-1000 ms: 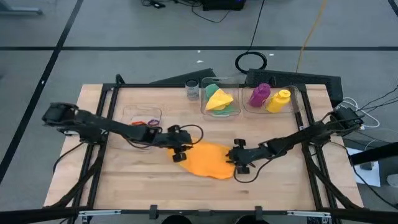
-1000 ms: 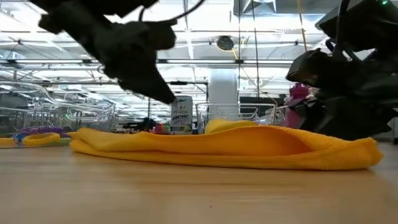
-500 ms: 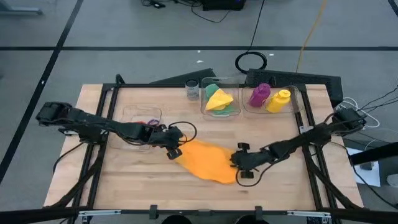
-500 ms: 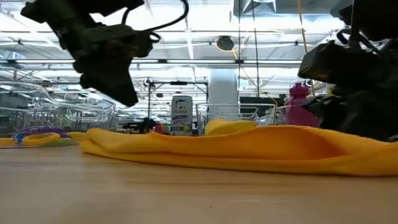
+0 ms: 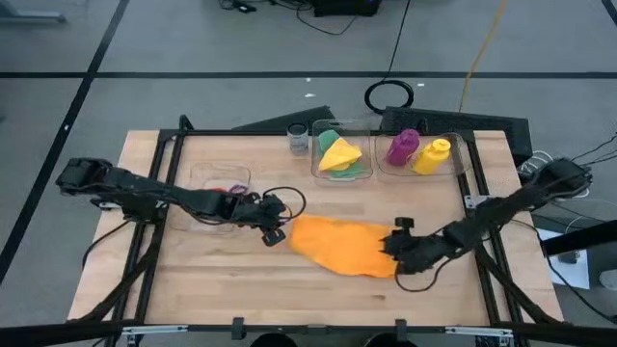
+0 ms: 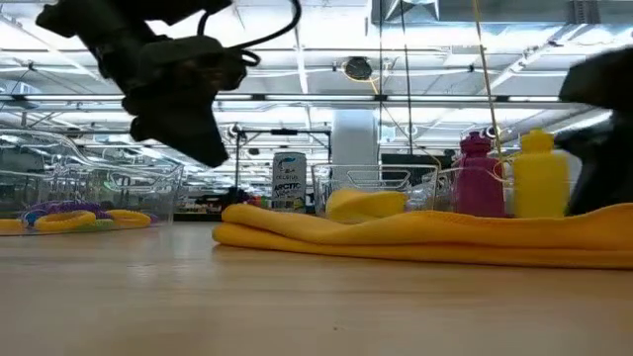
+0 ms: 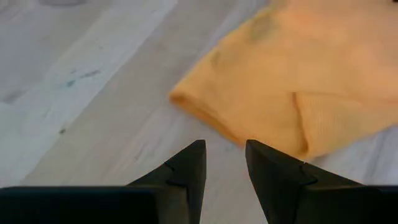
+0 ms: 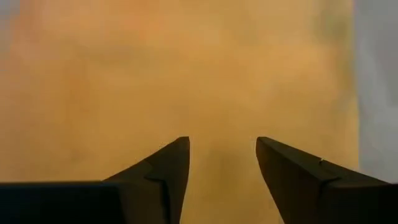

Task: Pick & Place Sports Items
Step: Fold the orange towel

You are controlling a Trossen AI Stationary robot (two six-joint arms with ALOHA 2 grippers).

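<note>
The orange cloth (image 5: pixel 342 246) lies crumpled in the middle of the table, in folds; in the low view it (image 6: pixel 415 232) stretches to the picture's right edge. My right gripper (image 5: pixel 393 253) is at its right end, open over it. My left gripper (image 5: pixel 275 234) hangs open above bare wood just left of the cloth's left end (image 7: pixel 186 102), with nothing between its fingers (image 7: pixel 186 162). Green and yellow cloths (image 5: pixel 339 154) and a purple bottle (image 5: pixel 402 146) and a yellow bottle (image 5: pixel 433 154) sit in clear boxes at the back. Coloured rings (image 5: pixel 231 190) lie in a box on the left. My right gripper is open over the orange cloth's right end (image 5: pixel 384 258), slanting down at it from the table's right. In the right wrist view the cloth (image 8: pixel 217 74) fills the picture between and beyond the fingers (image 8: pixel 168 162). That end (image 6: pixel 613 222) is slightly raised; the rest lies on the table.
Along the far edge stand a can, the clear box with cloths (image 5: pixel 362 172) and the clear box with bottles (image 5: pixel 461 159). The box with rings (image 5: pixel 207 175) is behind my left arm. Bare wood lies along the near edge.
My right gripper has gone toward the table's right and near edges and risen a little, dragging the orange cloth rightward along the table. The cloth's left end has slid away from my left gripper, which earlier drew back slightly to the left, rolled, and has since kept still.
</note>
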